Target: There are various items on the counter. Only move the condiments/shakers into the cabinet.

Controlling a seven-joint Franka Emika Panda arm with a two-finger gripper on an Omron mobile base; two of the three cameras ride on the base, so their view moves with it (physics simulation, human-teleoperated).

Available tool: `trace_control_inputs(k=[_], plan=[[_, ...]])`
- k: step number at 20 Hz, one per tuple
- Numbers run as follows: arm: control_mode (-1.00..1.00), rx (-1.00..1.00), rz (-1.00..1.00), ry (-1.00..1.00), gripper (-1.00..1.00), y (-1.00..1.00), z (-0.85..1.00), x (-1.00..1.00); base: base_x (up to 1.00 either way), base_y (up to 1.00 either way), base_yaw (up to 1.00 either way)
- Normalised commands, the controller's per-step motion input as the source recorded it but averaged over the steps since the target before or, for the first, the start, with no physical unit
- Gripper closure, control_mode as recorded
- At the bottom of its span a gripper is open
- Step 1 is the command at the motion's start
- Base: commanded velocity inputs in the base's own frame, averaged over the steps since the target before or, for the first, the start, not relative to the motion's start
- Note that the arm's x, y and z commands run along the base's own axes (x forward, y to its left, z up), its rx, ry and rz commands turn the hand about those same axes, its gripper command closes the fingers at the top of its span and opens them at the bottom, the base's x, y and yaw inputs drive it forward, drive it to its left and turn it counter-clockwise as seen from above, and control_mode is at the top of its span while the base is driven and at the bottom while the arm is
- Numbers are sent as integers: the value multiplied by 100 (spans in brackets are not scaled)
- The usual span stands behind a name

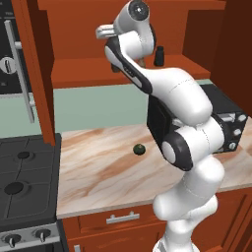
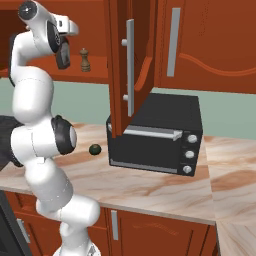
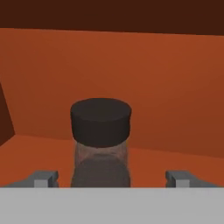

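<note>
Straight ahead of the open gripper [image 3: 112, 178] stands a dark-capped shaker [image 3: 101, 140] on the cabinet [image 3: 175, 87] shelf — released, jaws well apart of it. Wooden mill [image 2: 85, 60] shelved at about two o'clock of the hand. Green ball [image 1: 139, 149] rightly remains on the counter [image 1: 98, 167] — task looks nearly done.

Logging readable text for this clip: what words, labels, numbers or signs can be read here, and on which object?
None can be read.
Toaster oven: its knobs carry no visible markings.
Stove: its knobs carry no legible numbers.
Black-capped shaker on the cabinet shelf: no label shows.
</note>
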Motion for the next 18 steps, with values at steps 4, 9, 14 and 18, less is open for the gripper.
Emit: trace_control_inputs(k=[4, 9, 14, 18], plan=[[-100, 0, 0, -14, -100, -4, 0, -55, 0, 0, 0], [-100, 0, 0, -8, -100, -21, 0, -91, 0, 0, 0], [-100, 0, 0, -2, -100, -36, 0, -100, 0, 0, 0], [-100, 3, 0, 0, -100, -58, 0, -100, 0, 0, 0]])
